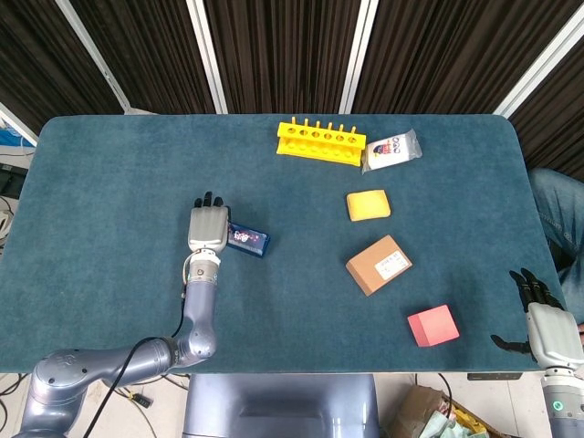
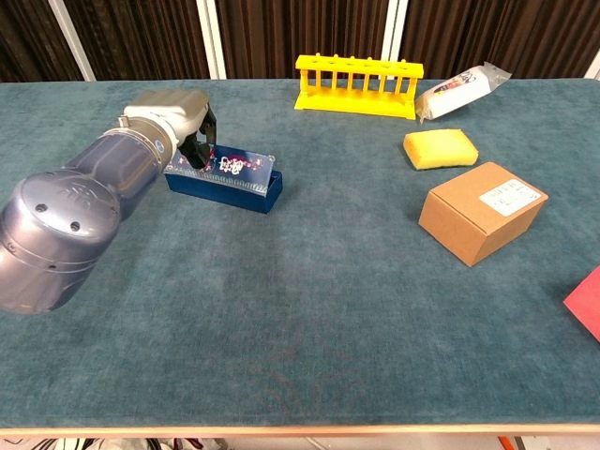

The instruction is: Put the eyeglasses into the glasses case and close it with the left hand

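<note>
— Glasses case [image 2: 225,180]?
— Left of centre in the chest view, blue, lid [image 2: 236,163] tilted up, not shut.
— Left hand [image 1: 207,227]?
— Over the case's left end, fingertips [image 2: 199,157] curled down against the lid; gripping or only pressing, cannot tell.
— Right hand [image 1: 545,325]?
— Lower right corner of the head view, over the table's near right corner, fingers spread, holding nothing.
— Nearby?
— Cardboard box [image 2: 482,211] at right, well apart.

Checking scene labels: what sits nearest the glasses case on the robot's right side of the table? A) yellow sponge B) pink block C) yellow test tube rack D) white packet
A: in the head view the yellow sponge lies closest to the glasses case, which the left hand touches; rack, packet and block are farther.
</note>
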`<control>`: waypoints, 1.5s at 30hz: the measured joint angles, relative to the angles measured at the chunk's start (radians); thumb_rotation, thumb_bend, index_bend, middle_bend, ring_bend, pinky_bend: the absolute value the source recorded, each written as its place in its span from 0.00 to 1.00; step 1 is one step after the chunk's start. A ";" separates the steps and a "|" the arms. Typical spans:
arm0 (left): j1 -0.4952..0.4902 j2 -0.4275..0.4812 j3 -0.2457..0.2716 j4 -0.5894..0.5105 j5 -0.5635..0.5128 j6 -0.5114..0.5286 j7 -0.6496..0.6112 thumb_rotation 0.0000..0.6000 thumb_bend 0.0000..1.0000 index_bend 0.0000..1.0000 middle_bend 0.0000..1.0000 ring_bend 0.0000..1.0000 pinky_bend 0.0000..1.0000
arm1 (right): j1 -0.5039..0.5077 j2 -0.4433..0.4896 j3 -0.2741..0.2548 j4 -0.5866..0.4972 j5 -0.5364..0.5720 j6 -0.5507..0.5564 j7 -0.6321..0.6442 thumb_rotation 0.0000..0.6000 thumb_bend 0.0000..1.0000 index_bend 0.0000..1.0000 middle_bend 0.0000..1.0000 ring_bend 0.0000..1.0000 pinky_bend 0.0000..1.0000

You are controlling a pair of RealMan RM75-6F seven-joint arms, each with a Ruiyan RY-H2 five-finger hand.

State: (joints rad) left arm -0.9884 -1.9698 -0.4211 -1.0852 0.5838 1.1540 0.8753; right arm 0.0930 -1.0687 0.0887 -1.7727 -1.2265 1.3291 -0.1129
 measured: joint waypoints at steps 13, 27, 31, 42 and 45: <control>-0.026 -0.049 -0.015 0.103 0.013 -0.027 -0.020 1.00 0.53 0.55 0.24 0.08 0.18 | 0.001 0.001 -0.001 -0.002 0.004 -0.002 -0.005 1.00 0.18 0.07 0.04 0.10 0.23; -0.044 -0.087 -0.031 0.202 0.022 -0.060 -0.028 1.00 0.53 0.17 0.21 0.08 0.17 | 0.005 0.004 -0.001 -0.007 0.015 -0.013 -0.010 1.00 0.18 0.07 0.05 0.10 0.23; -0.046 -0.092 -0.035 0.210 0.026 -0.066 -0.029 1.00 0.52 0.06 0.14 0.08 0.17 | 0.004 0.005 0.000 -0.010 0.016 -0.010 -0.012 1.00 0.18 0.07 0.05 0.10 0.23; -0.031 -0.042 -0.047 0.086 0.068 -0.026 -0.051 1.00 0.40 0.08 0.12 0.06 0.17 | 0.004 0.006 0.000 -0.009 0.008 -0.006 -0.002 1.00 0.18 0.07 0.05 0.10 0.23; -0.017 0.004 -0.040 -0.005 0.073 -0.012 -0.026 1.00 0.37 0.06 0.10 0.03 0.14 | 0.003 0.005 0.000 -0.007 0.005 -0.004 0.001 1.00 0.18 0.07 0.05 0.10 0.23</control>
State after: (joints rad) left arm -1.0057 -1.9663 -0.4611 -1.0901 0.6566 1.1425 0.8495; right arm 0.0962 -1.0637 0.0886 -1.7800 -1.2215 1.3249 -0.1116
